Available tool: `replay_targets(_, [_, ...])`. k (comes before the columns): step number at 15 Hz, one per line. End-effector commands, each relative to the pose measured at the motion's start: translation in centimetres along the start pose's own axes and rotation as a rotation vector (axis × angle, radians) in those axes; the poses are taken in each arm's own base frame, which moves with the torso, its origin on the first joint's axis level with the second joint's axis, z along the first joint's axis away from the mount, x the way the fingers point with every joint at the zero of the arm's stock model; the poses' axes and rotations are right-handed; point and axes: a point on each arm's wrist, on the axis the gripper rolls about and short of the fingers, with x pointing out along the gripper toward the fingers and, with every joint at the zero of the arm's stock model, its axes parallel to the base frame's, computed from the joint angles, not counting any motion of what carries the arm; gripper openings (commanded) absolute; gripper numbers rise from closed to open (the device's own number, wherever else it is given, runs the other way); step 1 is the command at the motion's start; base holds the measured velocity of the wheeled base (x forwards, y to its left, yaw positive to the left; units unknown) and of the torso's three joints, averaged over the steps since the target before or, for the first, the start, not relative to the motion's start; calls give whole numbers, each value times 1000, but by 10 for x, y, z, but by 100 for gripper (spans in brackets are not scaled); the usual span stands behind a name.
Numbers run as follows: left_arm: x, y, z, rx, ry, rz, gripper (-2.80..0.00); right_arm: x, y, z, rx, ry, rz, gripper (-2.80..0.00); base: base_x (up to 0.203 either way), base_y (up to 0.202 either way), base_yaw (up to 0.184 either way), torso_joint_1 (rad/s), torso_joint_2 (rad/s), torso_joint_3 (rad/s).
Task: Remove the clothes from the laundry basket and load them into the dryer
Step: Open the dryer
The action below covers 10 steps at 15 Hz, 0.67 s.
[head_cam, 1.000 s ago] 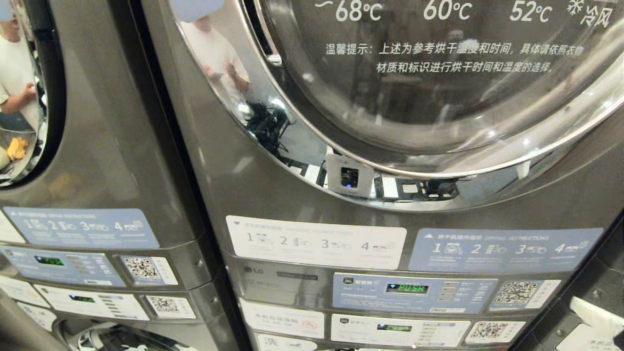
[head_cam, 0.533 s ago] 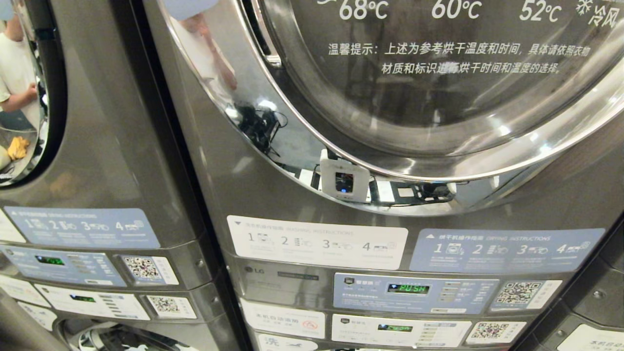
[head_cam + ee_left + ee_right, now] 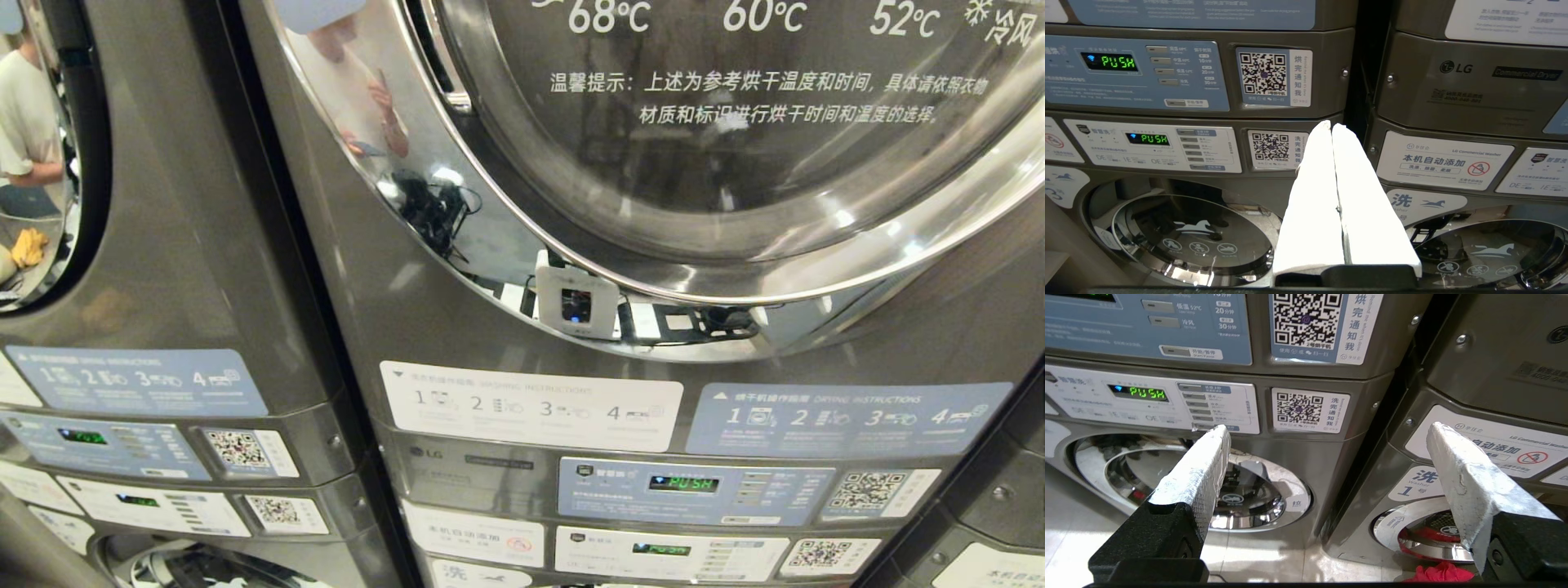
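Stacked grey laundry machines fill the view, dryer door (image 3: pixel 735 147) closed overhead, while the right gripper (image 3: pixel 1327 473) hangs spread wide and empty, the left gripper (image 3: pixel 1332 126) pinched together, red clothes (image 3: pixel 1439 573) low beside the right one.

Pale tiled floor (image 3: pixel 1257 555) lying below the open right hand (image 3: pixel 1327 435), carrying stacked machines (image 3: pixel 1306 465); red cloth (image 3: pixel 1439 573) lying on it under hand's finger.

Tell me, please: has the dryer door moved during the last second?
Yes, slightly. The dryer door turned a little: its temperature print slid right against the white instruction sticker below, which kept its place.
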Motion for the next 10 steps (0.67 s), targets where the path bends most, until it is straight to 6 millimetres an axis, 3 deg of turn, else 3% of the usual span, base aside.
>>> replay_targets(1, [0,0,0,0,-1,0,-280,-4,0,-1,-4,-50,-2,0,0,0,0,0,0,0])
replay_targets(5, [0,0,0,0,-1,0,-280,-19,0,-9,-56,-259,29,0,0,0,0,0,0,0])
replay_targets(10, [0,0,0,0,-1,0,-280,-19,0,-9,-13,-269,32,0,0,0,0,0,0,0])
